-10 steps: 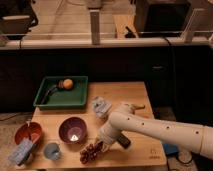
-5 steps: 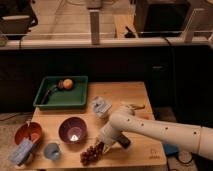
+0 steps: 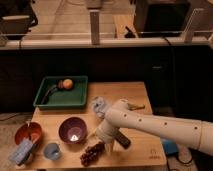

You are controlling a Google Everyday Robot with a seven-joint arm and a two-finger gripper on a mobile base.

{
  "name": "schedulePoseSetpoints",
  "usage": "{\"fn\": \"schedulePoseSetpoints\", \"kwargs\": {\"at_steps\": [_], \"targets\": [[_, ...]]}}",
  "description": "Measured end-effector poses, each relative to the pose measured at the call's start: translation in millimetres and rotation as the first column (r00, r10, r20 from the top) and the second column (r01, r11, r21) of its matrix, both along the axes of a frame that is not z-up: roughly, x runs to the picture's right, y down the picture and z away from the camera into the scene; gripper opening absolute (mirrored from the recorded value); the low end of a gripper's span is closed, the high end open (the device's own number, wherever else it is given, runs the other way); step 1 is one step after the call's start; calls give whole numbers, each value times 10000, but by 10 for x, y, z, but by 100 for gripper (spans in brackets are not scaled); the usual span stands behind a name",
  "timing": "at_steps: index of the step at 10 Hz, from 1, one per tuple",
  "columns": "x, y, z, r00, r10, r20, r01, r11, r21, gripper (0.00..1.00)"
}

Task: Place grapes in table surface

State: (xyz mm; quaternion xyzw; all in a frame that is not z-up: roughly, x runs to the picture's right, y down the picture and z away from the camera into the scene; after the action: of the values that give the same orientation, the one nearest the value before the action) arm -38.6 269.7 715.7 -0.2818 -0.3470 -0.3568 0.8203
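Your gripper [image 3: 102, 140] sits low at the table's front, right over the bunch of dark reddish-purple round grapes [image 3: 93, 153] | grip: you cannot tell | grapes lie on the light tan wooden tabletop [image 3: 135, 95], beside the round purple bowl [image 3: 73, 130]

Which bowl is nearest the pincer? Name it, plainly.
The purple bowl, directly left of the pincer, which is at the grapes. The orange bowl sits much farther left.
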Motion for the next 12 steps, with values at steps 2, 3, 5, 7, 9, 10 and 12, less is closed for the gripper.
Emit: {"fn": "schedulePoseSetpoints", "kwargs": {"at_steps": [2,3,5,7,9,10,12], "targets": [[1,-2,-23,10000,-64,-21,64,10000,33,80],[-6,-2,-24,10000,-75,-9,75,10000,36,80],[-1,-3,-23,10000,-65,-17,65,10000,37,80],[-6,-2,-24,10000,-73,-9,73,10000,36,80],[-5,-2,-23,10000,-70,-11,71,10000,36,80],[-2,-2,-22,10000,-67,-16,67,10000,35,80],[-2,-2,-22,10000,-66,-15,66,10000,35,80]]}}
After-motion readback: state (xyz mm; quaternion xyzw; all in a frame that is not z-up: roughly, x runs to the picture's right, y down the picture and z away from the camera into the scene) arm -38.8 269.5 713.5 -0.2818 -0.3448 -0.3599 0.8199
